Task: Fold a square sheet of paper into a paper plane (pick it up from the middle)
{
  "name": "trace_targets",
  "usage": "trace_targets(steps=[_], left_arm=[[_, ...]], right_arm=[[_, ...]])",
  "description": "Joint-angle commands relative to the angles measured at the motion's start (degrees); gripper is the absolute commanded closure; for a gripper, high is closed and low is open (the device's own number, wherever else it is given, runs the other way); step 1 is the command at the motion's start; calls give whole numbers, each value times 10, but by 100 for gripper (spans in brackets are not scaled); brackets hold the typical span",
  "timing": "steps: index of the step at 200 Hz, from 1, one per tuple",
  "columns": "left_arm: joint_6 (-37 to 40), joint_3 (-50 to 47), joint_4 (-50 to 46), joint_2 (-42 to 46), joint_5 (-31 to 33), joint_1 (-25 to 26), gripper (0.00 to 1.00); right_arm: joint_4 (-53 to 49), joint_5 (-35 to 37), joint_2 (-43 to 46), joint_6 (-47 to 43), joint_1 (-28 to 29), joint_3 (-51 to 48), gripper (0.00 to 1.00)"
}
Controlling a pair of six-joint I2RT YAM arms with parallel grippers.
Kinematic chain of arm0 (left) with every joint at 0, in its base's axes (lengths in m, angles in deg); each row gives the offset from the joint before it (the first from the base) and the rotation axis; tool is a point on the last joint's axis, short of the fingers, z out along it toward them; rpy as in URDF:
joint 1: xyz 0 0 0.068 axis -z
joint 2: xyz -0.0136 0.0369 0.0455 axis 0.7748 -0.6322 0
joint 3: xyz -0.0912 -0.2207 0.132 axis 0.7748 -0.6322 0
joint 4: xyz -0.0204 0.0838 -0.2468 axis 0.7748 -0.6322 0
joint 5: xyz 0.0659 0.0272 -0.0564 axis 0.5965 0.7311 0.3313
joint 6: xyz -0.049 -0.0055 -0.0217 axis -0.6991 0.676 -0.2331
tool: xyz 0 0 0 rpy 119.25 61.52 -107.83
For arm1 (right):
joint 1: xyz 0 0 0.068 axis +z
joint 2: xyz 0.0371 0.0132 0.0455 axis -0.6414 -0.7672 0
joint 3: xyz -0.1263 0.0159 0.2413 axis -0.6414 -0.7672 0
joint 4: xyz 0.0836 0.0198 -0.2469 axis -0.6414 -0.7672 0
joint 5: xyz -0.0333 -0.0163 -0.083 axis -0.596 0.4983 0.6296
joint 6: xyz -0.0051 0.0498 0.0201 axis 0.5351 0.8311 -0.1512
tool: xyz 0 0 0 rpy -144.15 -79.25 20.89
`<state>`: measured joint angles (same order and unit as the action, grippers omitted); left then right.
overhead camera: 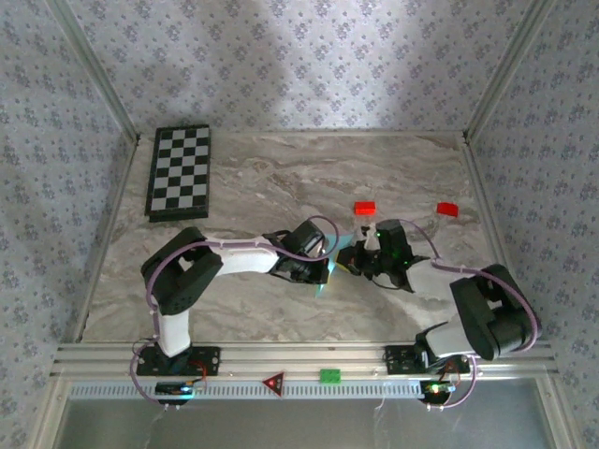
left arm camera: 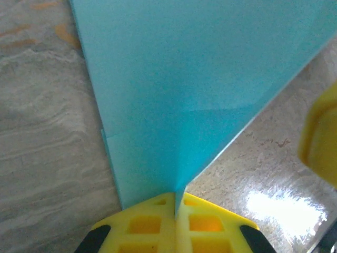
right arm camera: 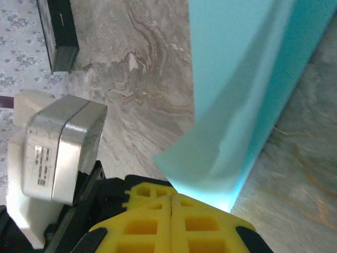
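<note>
Left wrist: my left gripper (left arm camera: 175, 199), not right gripper (right arm camera: 172, 200), clamped on paper plane (left arm camera: 200, 79) near red block (overhead camera: 364, 208); mid-fold, next needs pressed centre crease.

No legible txt; label (right arm camera: 45, 163) too blurry.

Black-and-white arms (overhead camera: 234, 257), lilac cables (overhead camera: 153, 281) — yellow waffle-grid claw fingers (left arm camera: 145, 226)

Yellow jaws tight together on a lower corner of the paper plane (right arm camera: 237, 95), marble table (right arm camera: 137, 105) behind.
</note>
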<state>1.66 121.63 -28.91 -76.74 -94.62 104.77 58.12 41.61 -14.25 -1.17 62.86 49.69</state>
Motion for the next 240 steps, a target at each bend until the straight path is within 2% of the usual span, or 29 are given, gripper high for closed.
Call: trace_targets(steps=[1,38,135,240], left_arm=[[14,-5,14,-7,-27,-7,100],[12,-17,24,-5,-33,-14,99],[11,-35,64,-21,-71,-20,100],[4,-49,86,-36,-94,-31,100]], right_arm=[[82,-16,-30,32,8,15,93],[72,5,-58,28,3,19,95],[87,-12,-110,20,-14,32,95],[61,-7,-129,-1,-23,46,95]])
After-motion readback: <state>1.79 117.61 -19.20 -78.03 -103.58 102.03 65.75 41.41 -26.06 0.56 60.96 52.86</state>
